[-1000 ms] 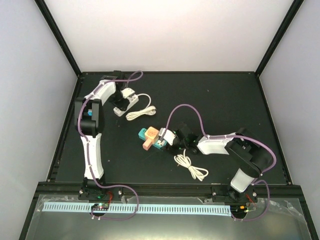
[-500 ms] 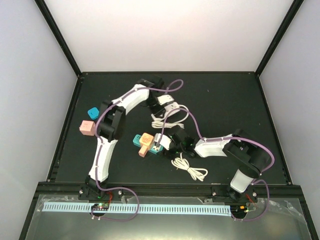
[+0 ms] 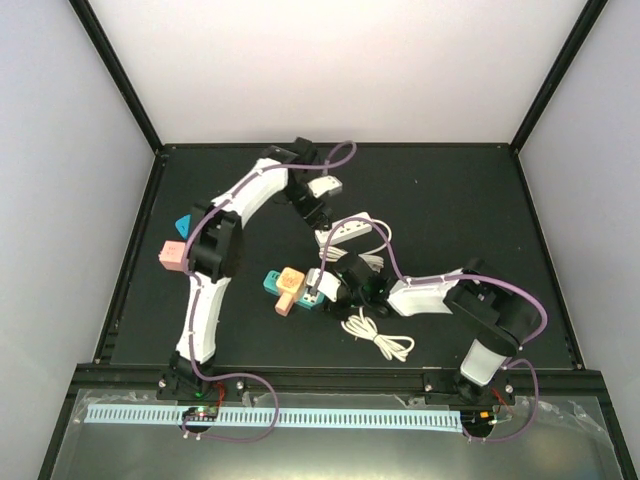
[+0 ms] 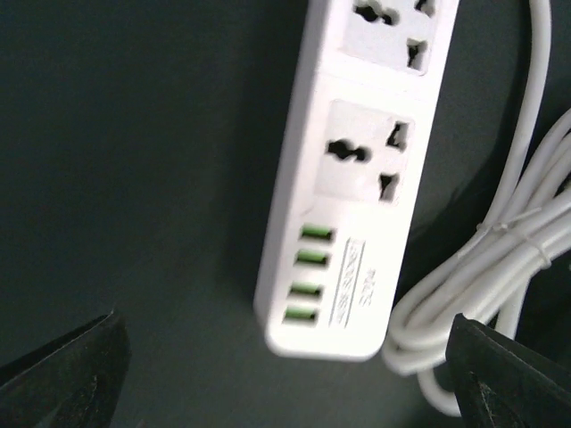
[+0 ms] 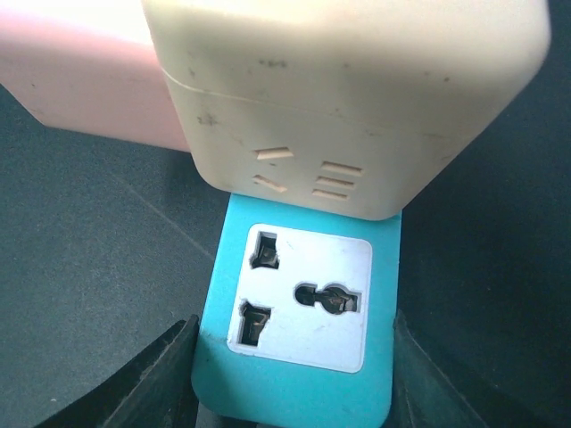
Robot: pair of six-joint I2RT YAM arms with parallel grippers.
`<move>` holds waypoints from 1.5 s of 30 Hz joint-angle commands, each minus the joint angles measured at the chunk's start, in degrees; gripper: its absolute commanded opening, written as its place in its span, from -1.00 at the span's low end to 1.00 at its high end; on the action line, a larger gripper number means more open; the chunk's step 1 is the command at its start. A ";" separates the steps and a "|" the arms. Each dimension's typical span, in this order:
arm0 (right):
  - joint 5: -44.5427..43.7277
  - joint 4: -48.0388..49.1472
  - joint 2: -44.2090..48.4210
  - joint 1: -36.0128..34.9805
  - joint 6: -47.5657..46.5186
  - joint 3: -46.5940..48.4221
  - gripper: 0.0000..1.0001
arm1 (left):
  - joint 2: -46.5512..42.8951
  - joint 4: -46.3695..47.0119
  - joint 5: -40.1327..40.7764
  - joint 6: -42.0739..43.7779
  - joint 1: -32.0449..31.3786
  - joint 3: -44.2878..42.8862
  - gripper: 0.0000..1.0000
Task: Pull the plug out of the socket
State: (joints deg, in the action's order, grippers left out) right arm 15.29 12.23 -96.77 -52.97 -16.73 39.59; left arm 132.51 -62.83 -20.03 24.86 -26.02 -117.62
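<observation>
A teal socket strip (image 5: pixel 234 234) lies mid-table, and my right gripper (image 5: pixel 293 385) is shut on its end, one finger (image 5: pixel 156 379) pressed against each side. A cream plug (image 5: pixel 348 98) sits in the strip just past an empty white outlet (image 5: pixel 303 294), with a pink plug (image 5: pixel 80 89) beside it. From above, the strip (image 3: pixel 318 297) carries the peach plug (image 3: pixel 290 284), with the right gripper (image 3: pixel 326 290) on it. My left gripper (image 4: pixel 285 388) hangs wide open above the USB end of a white power strip (image 4: pixel 357 178), touching nothing.
The white power strip (image 3: pixel 345 230) and its coiled cord (image 3: pixel 368 254) lie just behind the right arm. A loose white cable bundle (image 3: pixel 380 337) lies in front of it. A pink block (image 3: pixel 172 256) and a teal block (image 3: pixel 183 224) sit at the left edge.
The left arm carried the white power strip from the back left to the middle, then opened and let it go on the table. The right gripper kept its hold.
</observation>
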 commanded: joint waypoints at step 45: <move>19.02 -11.05 -12.11 12.59 27.98 29.20 0.93 | -71.36 12.37 -2.08 -3.13 32.59 54.97 0.98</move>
State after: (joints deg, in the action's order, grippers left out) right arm 32.88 3.64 -104.90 -40.16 5.19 66.04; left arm 62.35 -52.03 -23.09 23.29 6.04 -64.62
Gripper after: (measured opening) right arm 0.964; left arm 0.987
